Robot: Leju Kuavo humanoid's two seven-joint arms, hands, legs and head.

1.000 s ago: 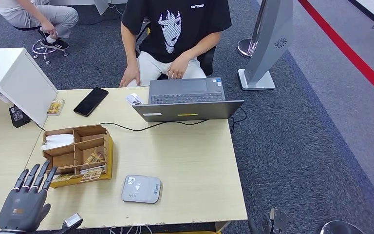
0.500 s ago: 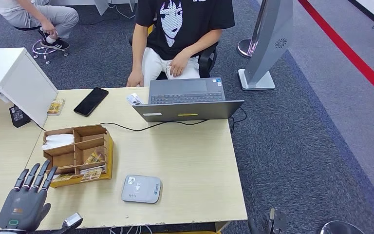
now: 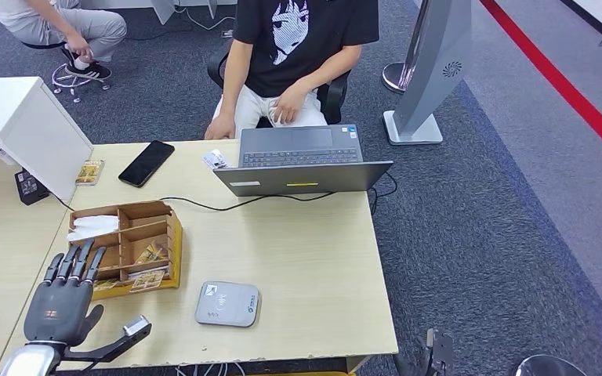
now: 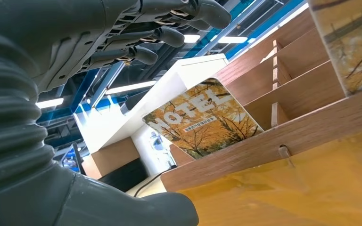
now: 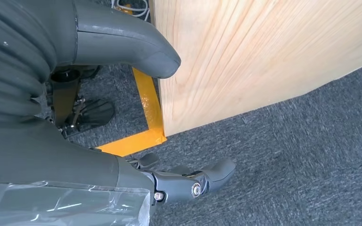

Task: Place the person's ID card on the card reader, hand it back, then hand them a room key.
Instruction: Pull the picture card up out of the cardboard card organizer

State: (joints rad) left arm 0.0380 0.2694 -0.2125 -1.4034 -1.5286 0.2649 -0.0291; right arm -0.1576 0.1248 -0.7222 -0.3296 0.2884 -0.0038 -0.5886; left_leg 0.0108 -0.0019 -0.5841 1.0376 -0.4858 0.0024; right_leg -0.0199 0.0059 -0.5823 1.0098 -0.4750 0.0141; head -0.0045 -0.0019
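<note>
On the far edge of the counter, just left of the laptop, I see the ID card; it is small, pale, with a dark patch on its face, lying flat close to the seated person's hand; a black phone lies further left. Near my side sits the card reader, a flat grey pad with rounded corners and a small mark on top, nothing on it. Left of it stands the wooden organiser on a yellow base; the room key cards lean in its front slots, printed with autumn trees and the word HOTEL. My left hand hovers over the counter's near corner, fingers straight and spread toward the organiser, thumb out, holding nothing. My right hand hangs below the counter edge over grey carpet; fingers loosely extended, holding nothing.
</note>
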